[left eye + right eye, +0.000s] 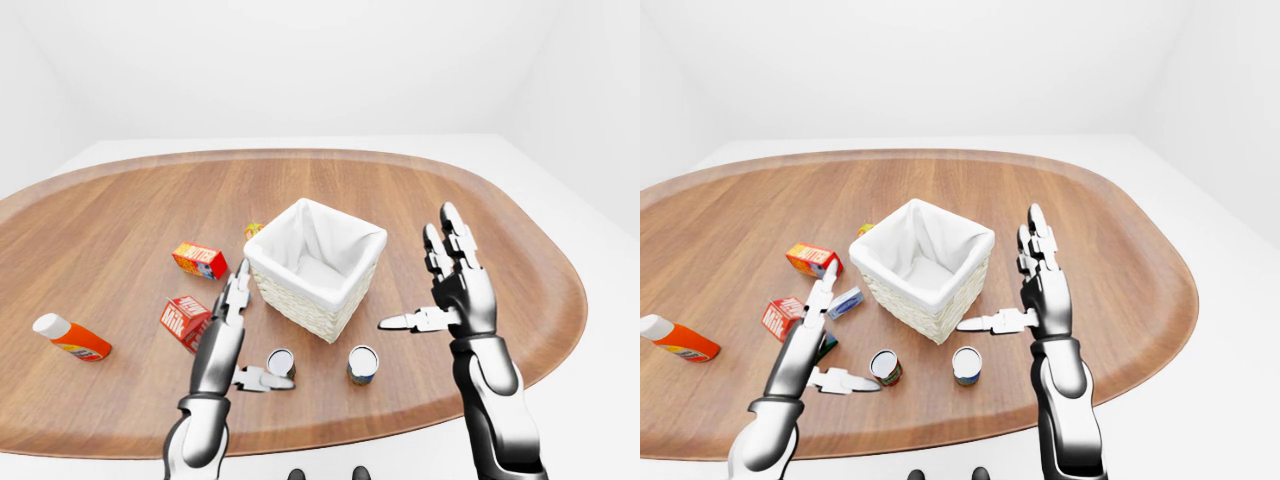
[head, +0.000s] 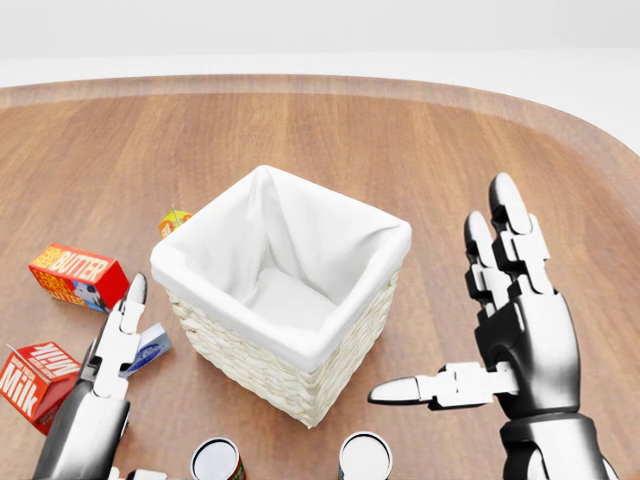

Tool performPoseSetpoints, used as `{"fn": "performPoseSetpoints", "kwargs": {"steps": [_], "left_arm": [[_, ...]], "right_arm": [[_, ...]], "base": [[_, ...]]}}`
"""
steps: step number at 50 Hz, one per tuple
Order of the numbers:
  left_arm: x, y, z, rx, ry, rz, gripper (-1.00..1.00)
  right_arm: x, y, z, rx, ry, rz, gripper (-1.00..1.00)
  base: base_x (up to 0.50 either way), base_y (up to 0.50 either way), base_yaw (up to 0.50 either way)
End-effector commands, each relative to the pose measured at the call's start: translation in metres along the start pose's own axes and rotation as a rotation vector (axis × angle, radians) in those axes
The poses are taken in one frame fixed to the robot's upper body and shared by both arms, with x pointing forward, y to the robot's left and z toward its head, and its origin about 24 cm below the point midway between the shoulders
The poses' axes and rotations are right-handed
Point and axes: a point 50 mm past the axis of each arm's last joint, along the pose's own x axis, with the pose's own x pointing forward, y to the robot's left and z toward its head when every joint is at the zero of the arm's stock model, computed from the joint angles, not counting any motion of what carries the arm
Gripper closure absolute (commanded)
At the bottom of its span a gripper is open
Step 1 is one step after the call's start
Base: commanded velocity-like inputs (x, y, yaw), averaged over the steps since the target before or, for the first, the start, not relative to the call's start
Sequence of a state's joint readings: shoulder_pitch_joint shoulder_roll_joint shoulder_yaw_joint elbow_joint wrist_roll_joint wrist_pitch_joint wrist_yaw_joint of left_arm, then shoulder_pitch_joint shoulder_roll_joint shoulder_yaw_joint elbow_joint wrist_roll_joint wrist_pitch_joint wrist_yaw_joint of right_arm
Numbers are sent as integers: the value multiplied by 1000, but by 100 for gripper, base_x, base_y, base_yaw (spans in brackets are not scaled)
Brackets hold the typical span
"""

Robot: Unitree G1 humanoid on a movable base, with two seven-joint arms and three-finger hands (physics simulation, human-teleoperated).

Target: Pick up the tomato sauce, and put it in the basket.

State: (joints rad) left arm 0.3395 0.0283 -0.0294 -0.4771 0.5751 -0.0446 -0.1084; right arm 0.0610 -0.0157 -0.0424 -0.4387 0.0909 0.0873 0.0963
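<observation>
I see the white-lined woven basket (image 2: 285,300) mid-table (image 1: 520,250); 2 small cans sit below it, a red-labelled tin (image 1: 884,367) by my left hand (image 1: 805,345), a blue-labelled one (image 1: 965,365) near my right hand (image 2: 510,330); both hands spread wide, holding nothing; which can is tomato sauce I cannot tell.

table (image 2: 400,140): smooth wood grain | basket (image 2: 340,365): rough wicker, white cloth lining | right hand (image 2: 520,330): matte white and grey plastic
</observation>
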Motion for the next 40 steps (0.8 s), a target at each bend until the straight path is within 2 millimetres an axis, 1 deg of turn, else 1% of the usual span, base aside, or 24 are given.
{"fn": "performPoseSetpoints", "kwargs": {"steps": [1, 21, 31, 36, 40], "left_arm": [[0, -6, -5, 14, 3, -12, -100], [-1, -15, -17, 37, 41, -19, -100], [-1, -15, -17, 36, 43, -15, -100], [-2, -18, -21, 37, 59, -20, -100], [-3, -18, -19, 39, 54, -21, -100]], "right_arm": [[-1, 0, -1, 0, 4, 1, -100], [0, 0, -2, 1, 8, 0, -100], [0, 0, -3, 1, 11, -1, -100], [0, 0, -1, 0, 7, -1, -100], [0, 0, -2, 1, 10, -1, -100]], "base": [[0, 0, 0], [0, 0, 0], [0, 0, 0], [0, 0, 0], [0, 0, 0]]}}
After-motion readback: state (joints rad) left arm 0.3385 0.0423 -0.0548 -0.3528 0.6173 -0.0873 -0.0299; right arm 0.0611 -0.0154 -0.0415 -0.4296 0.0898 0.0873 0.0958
